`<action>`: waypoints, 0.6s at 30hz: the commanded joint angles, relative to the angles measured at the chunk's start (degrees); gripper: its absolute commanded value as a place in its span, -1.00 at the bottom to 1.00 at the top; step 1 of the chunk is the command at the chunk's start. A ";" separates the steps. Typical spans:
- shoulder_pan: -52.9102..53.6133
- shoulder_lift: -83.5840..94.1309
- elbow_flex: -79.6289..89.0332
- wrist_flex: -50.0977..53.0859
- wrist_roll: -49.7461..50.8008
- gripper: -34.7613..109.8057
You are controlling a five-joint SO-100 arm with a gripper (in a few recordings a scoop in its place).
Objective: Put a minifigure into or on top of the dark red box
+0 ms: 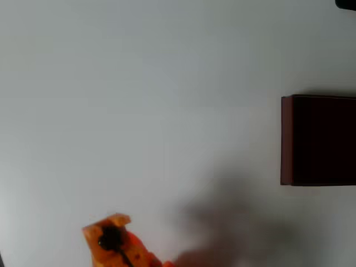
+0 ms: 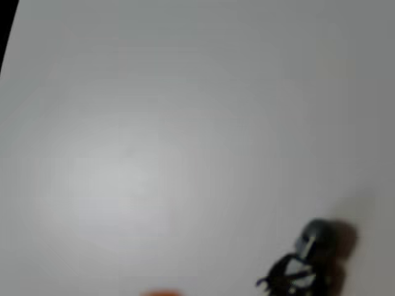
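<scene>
Maroon walls frame the dark red box at the right edge of the pale surface in the overhead view, well apart from the orange end effector at the lower left. Whether its fingers are spread or pressed together I cannot tell. In the wrist view, the minifigure lies on the surface at the lower right.

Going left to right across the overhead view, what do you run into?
Orange gripper low at the left → bare white table → dark red box at the right edge.
</scene>
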 commanded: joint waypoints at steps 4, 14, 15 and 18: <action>-0.53 -15.03 -8.26 1.85 8.70 -0.22; -7.03 -40.25 -14.33 5.36 27.69 -0.23; -6.77 -41.92 -14.68 5.01 27.77 -0.24; -6.42 -45.18 -14.41 3.60 29.27 -0.24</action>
